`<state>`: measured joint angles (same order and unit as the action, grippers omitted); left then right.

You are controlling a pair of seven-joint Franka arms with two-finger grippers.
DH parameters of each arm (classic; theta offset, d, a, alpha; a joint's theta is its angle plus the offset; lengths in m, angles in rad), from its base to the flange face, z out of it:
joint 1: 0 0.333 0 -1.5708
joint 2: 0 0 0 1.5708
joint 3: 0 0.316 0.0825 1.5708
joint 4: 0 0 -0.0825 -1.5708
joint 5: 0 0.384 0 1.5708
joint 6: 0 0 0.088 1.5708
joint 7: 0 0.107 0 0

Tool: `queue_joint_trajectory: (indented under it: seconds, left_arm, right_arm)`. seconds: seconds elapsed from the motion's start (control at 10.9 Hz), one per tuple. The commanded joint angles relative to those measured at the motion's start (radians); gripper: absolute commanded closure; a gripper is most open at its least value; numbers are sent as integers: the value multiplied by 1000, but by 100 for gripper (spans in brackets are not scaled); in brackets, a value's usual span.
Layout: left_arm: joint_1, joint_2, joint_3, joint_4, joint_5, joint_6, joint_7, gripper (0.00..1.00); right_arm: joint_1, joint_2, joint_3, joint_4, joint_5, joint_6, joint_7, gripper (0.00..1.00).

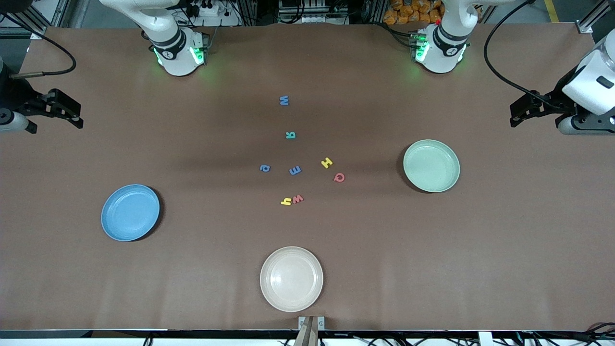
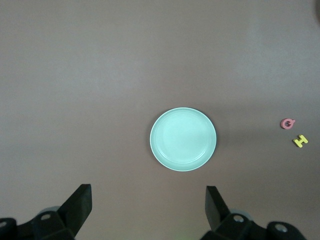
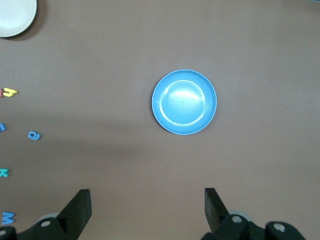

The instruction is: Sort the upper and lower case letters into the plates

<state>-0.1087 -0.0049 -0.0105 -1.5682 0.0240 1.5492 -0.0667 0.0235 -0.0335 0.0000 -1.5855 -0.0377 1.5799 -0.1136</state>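
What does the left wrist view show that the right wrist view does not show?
Only the left wrist view shows the pale mint green round plate, the pink letter Q, the yellow capital letter H and the open left gripper.

Only the right wrist view shows the blue round plate, part of the cream-beige round plate, several small letters, among them a yellow lowercase h, and the open right gripper.

Both show the brown table, and each plate is empty.

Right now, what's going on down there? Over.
Left gripper and right gripper open, empty, waiting at the table ends. Mint green plate and blue plate empty. Letters unsorted mid-table. Nothing in the way.
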Motion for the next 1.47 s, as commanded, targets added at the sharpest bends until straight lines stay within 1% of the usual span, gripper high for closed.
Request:
queue_joint_trajectory:
  seconds: [0.0, 0.37, 0.55, 0.64, 0.74, 0.83, 1.01, 1.1, 1.2, 1.38]
  left_arm:
    - [-6, -10, 4, 3, -12, 3, -22, 0]
    - [-5, -13, 3, 0, -16, 0, -24, 0]
    - [-9, 0, -5, -18, -19, -1, -21, 0]
    - [-26, 11, -22, -47, -39, -1, -24, 0]
    - [-32, 38, -35, -61, -82, -1, -25, 0]
    - [-61, 90, -39, -69, -94, -1, -25, 0]
    - [-98, 205, -39, -55, -101, 2, -28, 0]
    - [-109, 253, -37, -55, -148, 17, -30, 0]
    - [-121, 304, -37, -55, -192, 46, -57, 0]
    - [-187, 396, -37, -53, -190, 151, -201, 0]
  right_arm:
    - [4, -9, -3, -7, 7, -5, -8, 0]
    - [4, -9, -3, -7, 7, -5, -8, 0]
    - [6, -8, -3, -7, 7, -5, -8, 0]
    - [4, -6, -3, -7, 7, -2, -8, 0]
    - [6, -6, -3, -7, 7, 0, -8, 0]
    - [6, -6, -3, -7, 7, 2, -8, 0]
    - [6, -6, -3, -7, 7, 2, -8, 0]
    - [6, -6, -3, -7, 7, 2, -9, 0]
    - [6, -6, -3, -7, 7, 2, -9, 0]
    - [4, -6, -3, -5, 7, 5, -11, 0]
